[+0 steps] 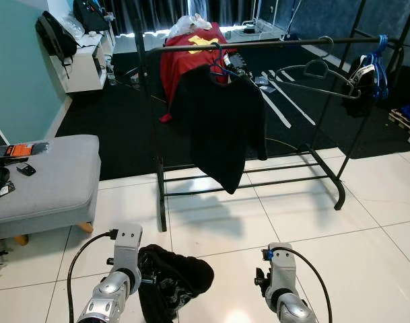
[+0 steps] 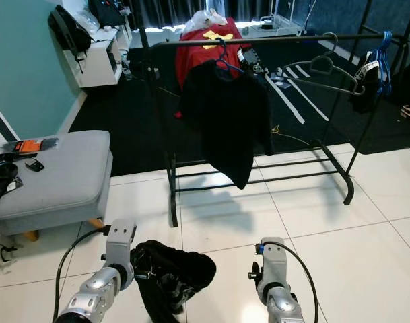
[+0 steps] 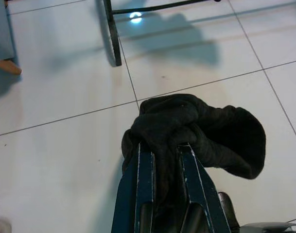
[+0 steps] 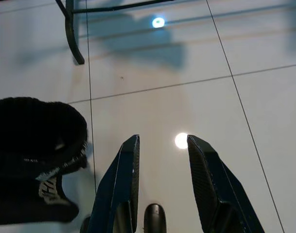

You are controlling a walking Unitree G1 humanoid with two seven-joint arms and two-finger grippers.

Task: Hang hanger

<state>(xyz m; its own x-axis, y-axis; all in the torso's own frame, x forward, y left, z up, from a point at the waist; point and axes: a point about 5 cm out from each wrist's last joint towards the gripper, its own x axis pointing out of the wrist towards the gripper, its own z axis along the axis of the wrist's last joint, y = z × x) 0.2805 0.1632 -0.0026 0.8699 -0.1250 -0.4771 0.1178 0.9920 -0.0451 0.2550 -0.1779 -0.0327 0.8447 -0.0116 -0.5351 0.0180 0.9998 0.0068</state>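
- Where white tiles meet dark carpet, one black clothes rack, well ahead of both grippers.
- On its rail: one black shirt on a blue hanger, one empty grey hanger, several blue hangers at the far end.
- One grey ottoman, ahead, off to the left.
- Left gripper: clenched on one bunched black garment, low over the tiles.
- Right gripper: fingers parted, holding nothing, beside that garment.

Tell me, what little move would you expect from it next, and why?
Probably it should move the right gripper left, toward the held garment. The left gripper is shut on a bunched black garment held low over the white tiled floor, while the rail stands ahead with an empty grey hanger free. The right gripper is open, holding nothing.
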